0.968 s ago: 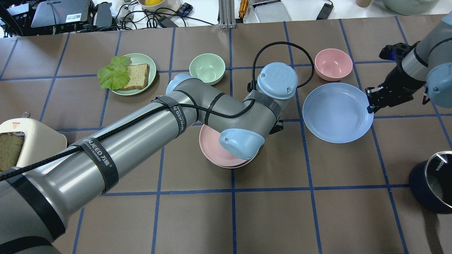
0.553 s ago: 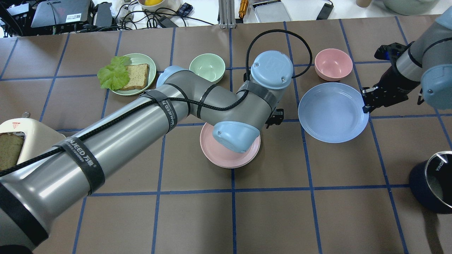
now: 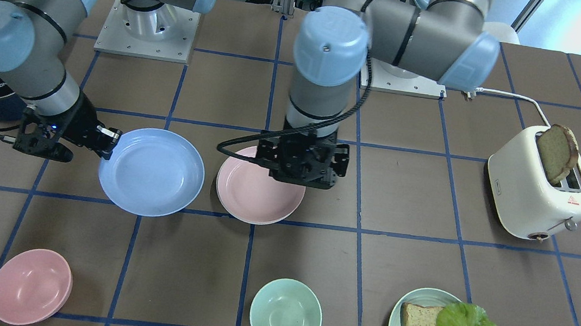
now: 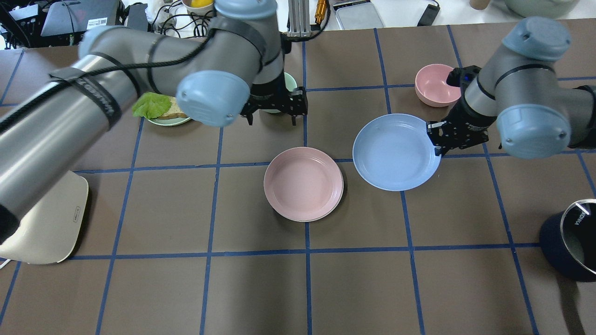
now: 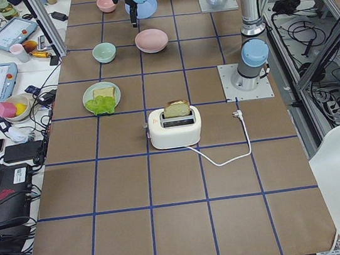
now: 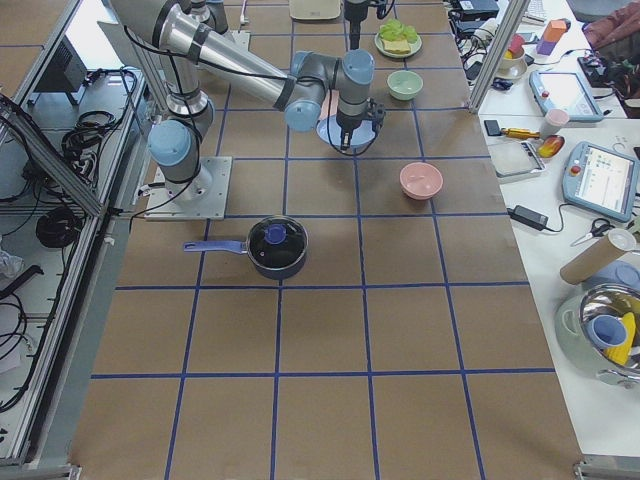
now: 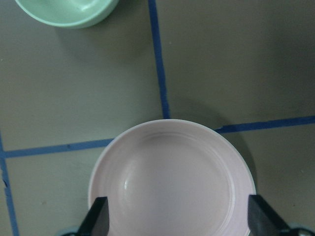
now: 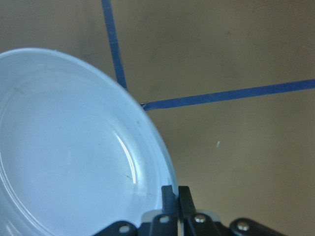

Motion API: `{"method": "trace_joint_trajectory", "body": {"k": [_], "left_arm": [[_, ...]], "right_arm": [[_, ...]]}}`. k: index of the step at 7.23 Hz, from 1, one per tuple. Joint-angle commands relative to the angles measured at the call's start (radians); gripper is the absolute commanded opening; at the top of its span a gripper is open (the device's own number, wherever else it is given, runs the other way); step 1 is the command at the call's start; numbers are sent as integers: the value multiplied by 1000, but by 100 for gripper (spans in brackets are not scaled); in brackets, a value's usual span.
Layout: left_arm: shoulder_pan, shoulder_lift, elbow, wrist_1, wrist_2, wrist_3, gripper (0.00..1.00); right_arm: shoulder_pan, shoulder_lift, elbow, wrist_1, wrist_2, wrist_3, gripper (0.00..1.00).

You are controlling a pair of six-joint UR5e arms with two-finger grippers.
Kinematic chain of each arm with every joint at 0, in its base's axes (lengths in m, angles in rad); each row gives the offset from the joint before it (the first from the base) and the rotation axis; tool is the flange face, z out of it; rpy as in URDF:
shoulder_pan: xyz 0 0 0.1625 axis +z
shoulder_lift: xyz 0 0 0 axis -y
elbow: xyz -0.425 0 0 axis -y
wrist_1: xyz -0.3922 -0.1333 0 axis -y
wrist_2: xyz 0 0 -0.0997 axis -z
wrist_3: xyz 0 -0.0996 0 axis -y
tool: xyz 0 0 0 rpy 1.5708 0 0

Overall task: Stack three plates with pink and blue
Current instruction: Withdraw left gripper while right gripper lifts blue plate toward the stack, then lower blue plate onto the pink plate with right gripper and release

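The pink plate lies on the table in the middle, and a thin pale rim of a cream plate shows under its near edge. My left gripper is open and empty, raised above the pink plate; in the left wrist view its fingers stand wide apart over the pink plate. My right gripper is shut on the rim of the light blue plate. It holds that plate just right of the pink one, a small gap apart. The right wrist view shows the pinched blue plate.
A pink bowl sits behind the blue plate. A mint bowl and a pale green plate with bread and lettuce sit at the far side. A toaster stands at my left and a dark pot at my right.
My left arm has lifted off the pink plate and swung back and up, which uncovers the plate. My right gripper has carried the blue plate leftward, close to the pink plate.
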Motion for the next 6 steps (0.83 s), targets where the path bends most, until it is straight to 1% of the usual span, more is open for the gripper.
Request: {"method": "trace_joint_trajectory", "body": {"k": [1,2,3,4,5,6], "left_arm": [[133,95,23,-170,-26,129,100],[150,140,23,-225,-21,136,100],[163,176,23,-276,-17,130,100],[163,205,18,-281,-18,127,100],[163,227,24,-272,5,124,100],[178,227,7,-282,11,130,100]], "right_arm": [[169,3,18,-45,0,194,0],[226,11,33,-100,2,280,0],[280,8,64,-129,3,317,0],[300,3,88,-166,23,327,0],[302,14,107,-221,66,335,0],[303,24,118,-266,66,350,0]]}}
